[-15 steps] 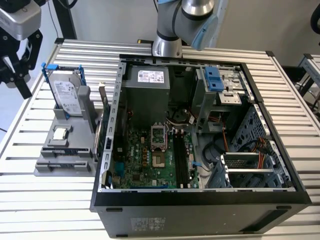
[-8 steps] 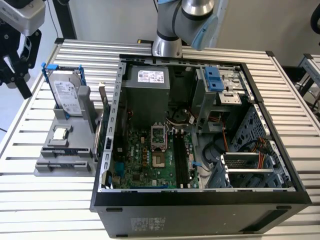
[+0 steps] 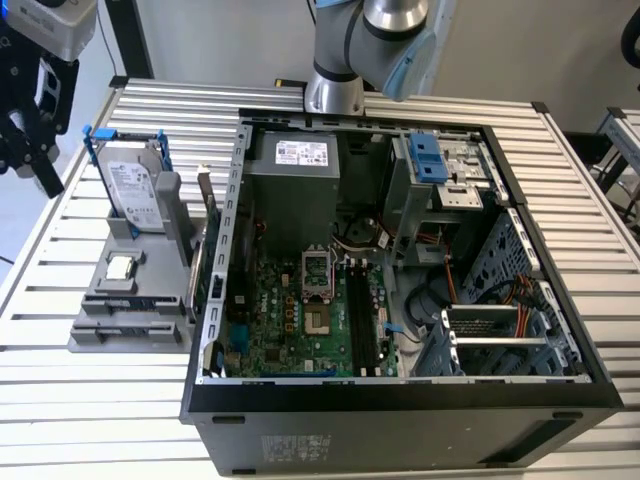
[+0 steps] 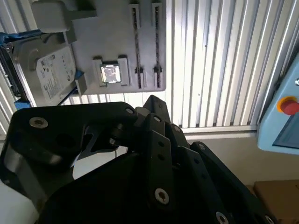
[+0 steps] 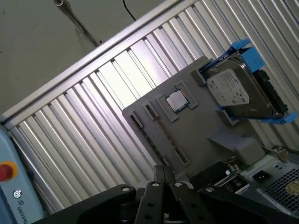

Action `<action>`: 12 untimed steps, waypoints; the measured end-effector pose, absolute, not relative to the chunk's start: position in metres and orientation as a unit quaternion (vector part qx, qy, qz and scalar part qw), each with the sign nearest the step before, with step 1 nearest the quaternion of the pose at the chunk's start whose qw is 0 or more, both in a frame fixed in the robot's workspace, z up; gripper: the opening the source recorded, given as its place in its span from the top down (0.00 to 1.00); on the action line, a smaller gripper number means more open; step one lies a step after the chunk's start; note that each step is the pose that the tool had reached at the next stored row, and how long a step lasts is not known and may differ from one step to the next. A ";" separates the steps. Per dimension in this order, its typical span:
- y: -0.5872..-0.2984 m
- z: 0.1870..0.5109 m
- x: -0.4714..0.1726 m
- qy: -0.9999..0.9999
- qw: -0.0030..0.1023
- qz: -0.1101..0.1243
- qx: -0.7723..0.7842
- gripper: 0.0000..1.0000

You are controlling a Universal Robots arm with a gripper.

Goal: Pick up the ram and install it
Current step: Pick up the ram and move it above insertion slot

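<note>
- The gripper [image 3: 30,150] hangs at the top corner on the exterior view's left, above the edge of the table [image 3: 90,400]. It is apart from all the parts.
- The gripper is closed. I see nothing held in it.
- The ram [image 3: 197,265] seems to be the thin dark sticks that stand in the two long holders of the gray fixture [image 3: 100,335] on the exterior view's left. It is partly hidden, so I am not fully sure.
- The ram is well apart from the gripper and is not in the motherboard [image 3: 285,310].
- The long black slots [image 3: 362,320] lie side by side on the motherboard, near the middle of the case.
- The case lies open on the table, with its open side up.
- On the fixture, a hard drive [image 3: 130,185] stands upright in a blue bracket at the far end. A small silver chip [image 3: 120,267] lies flat in a square pocket nearer to the camera.
- The arm [image 3: 370,40] rises behind the case.
- In the second wrist view a red button [image 4: 289,106] sits on a pale blue box beside the table.
</note>
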State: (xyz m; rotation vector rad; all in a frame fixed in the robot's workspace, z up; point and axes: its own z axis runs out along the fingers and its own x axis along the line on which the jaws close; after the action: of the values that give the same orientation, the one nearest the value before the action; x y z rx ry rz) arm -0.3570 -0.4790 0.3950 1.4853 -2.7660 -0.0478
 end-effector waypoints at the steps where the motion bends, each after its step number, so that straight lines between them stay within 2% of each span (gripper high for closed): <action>1: -0.479 0.395 -0.357 -0.876 0.001 -0.015 0.481 1.00; 12: -0.479 0.395 -0.357 -0.823 0.003 -0.015 0.567 1.00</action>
State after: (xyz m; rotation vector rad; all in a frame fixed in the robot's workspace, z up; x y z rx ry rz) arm -0.3570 -0.4790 0.3951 1.7790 -2.5827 -0.0472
